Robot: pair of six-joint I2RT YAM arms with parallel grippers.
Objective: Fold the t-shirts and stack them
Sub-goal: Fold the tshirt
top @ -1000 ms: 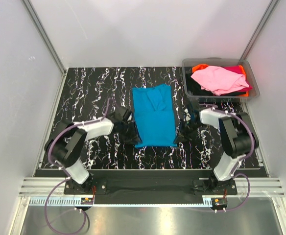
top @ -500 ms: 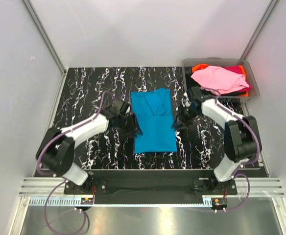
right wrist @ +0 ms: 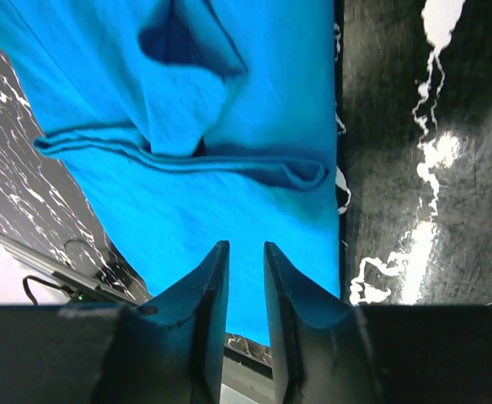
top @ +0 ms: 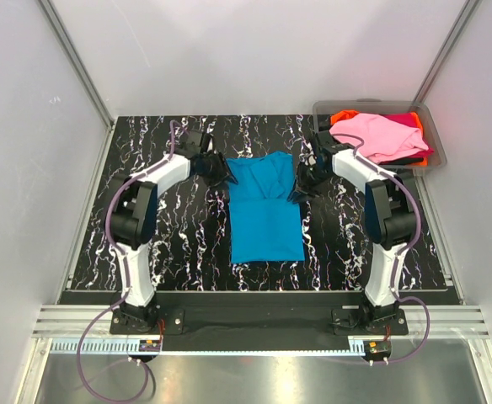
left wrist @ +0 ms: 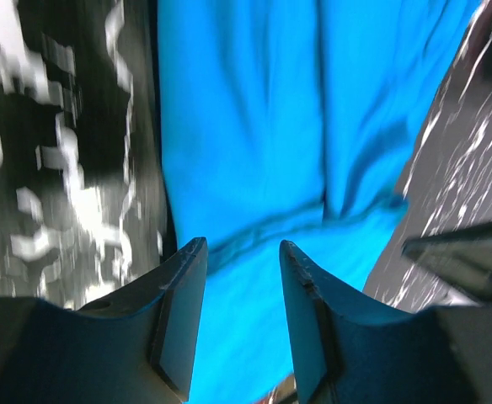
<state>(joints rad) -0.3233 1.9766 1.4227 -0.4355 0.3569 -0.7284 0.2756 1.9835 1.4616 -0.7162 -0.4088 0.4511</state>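
A turquoise-blue t-shirt lies folded into a long narrow strip in the middle of the table. Its far end is doubled over with loose folds. My left gripper is at the strip's far left corner, open, its jaws over the shirt's edge with nothing clamped. My right gripper is at the far right edge, its jaws a narrow gap apart above the blue cloth, holding nothing. A pink t-shirt lies on top of orange, magenta and black ones.
The clear grey plastic bin holding the other shirts stands at the back right corner, just behind my right arm. The table top is black with white marbling. White walls close in the left, back and right sides.
Both grippers have moved away from the near half of the blue shirt's sides to its far end, arms stretched out. The shirt has stayed roughly in place.
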